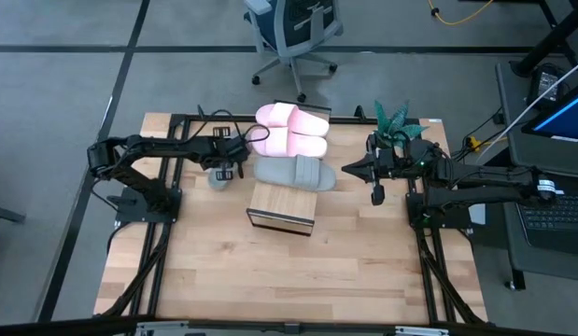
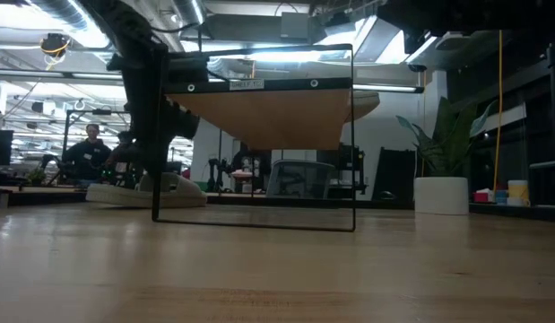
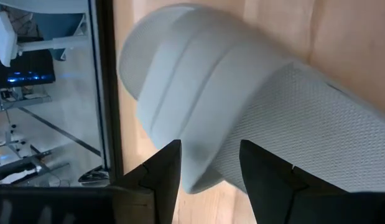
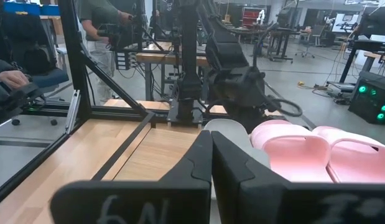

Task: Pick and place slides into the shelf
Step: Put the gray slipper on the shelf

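The shelf (image 1: 281,207) stands mid-table, its dark frame (image 2: 353,144) rising in the low view. Two pale pink slides (image 1: 290,131) lie side by side on its far end, and a grey-green slide (image 1: 296,173) lies across it just nearer. The second grey-green slide (image 1: 217,177) (image 3: 242,99) lies on the table left of the shelf, its sole flat on the wood (image 2: 143,194). My left gripper (image 1: 225,168) (image 3: 208,177) is down over it. My right gripper (image 1: 350,169) (image 4: 211,165) is shut, level at the shelf's right side, pointing toward the grey-green slide (image 4: 232,132) on it. My left gripper is still open above the grey-green slide, not yet holding it. The fingers come from above, pointing down. The slide lies on the table, not lifted.
A potted plant (image 1: 397,121) stands at the table's far right corner. An office chair (image 1: 293,33) sits beyond the far edge. A laptop desk (image 1: 550,140) is off the right side. Bare tabletop (image 1: 270,280) lies in front of the shelf. People (image 2: 89,152) are in the room behind.
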Controlling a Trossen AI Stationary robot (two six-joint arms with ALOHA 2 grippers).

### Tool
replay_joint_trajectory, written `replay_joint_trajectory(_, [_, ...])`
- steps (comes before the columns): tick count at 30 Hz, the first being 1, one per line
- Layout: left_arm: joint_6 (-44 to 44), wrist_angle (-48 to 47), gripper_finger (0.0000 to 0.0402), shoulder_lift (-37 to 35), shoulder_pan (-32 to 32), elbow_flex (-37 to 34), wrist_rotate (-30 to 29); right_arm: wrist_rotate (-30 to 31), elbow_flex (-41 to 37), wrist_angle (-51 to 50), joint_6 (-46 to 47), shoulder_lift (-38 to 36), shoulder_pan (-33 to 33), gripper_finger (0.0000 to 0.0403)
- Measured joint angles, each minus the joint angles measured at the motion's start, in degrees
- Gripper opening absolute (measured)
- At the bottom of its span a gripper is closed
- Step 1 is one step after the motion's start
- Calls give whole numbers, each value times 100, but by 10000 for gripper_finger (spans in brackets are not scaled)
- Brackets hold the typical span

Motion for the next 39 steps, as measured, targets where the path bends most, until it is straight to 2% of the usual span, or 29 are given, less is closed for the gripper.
replay_joint_trajectory(18, [15, 591, 156, 0, -8, -139, -65, 1, 0, 92, 152, 0, 0, 4])
replay_joint_trajectory(27, [8, 627, 154, 0, 269, -140, -65, 1, 0, 132, 166, 0, 0, 4])
replay_joint_trajectory(33, [7, 781, 119, 0, 386, -141, 43, 1, 0, 133, 170, 0, -2, 4])
replay_joint_trajectory(36, [7, 931, 88, 0, 457, -141, 391, 1, 0, 133, 170, 0, 0, 4])
replay_joint_trajectory(39, [11, 980, 49, 0, 500, -141, 468, 1, 0, 133, 170, 0, -2, 4])
